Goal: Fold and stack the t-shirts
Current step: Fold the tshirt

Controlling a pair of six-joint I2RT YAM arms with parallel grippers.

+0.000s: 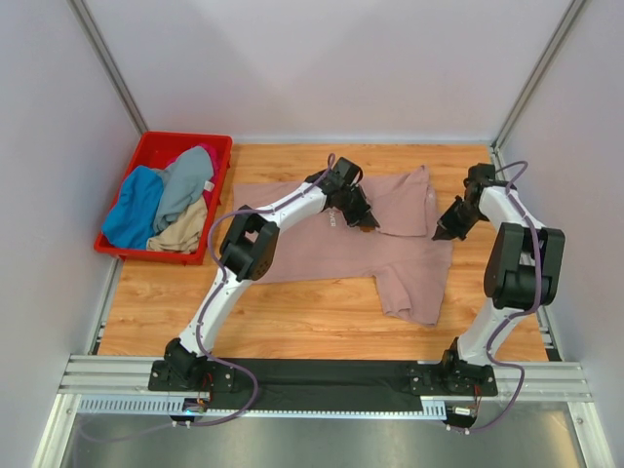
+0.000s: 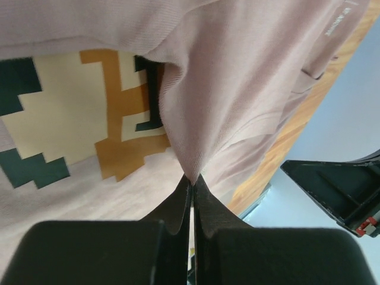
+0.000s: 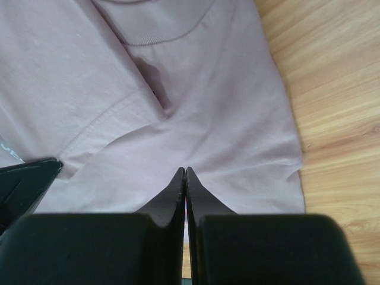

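A dusty-pink t-shirt [image 1: 331, 255] lies spread on the wooden table, its upper right part folded over. Its brown-orange pixel print [image 2: 119, 127] fills the left of the left wrist view. My left gripper [image 1: 369, 222] [image 2: 193, 178] is shut on a raised fold of this pink cloth, which tents up from the fingertips. My right gripper [image 1: 450, 231] [image 3: 186, 170] is shut at the shirt's right edge, its tips over flat pink cloth [image 3: 196, 107] with nothing visibly pinched. More t-shirts lie heaped in the crate: a blue one [image 1: 135, 207], a grey one [image 1: 185, 185] and a sliver of magenta [image 1: 210, 185].
The red plastic crate [image 1: 146, 146] stands at the back left, with a beige cloth [image 1: 180, 232] at its front. Bare wood [image 3: 332, 89] shows right of the shirt. Enclosure walls stand close on three sides. The right gripper's body [image 2: 338, 184] shows in the left wrist view.
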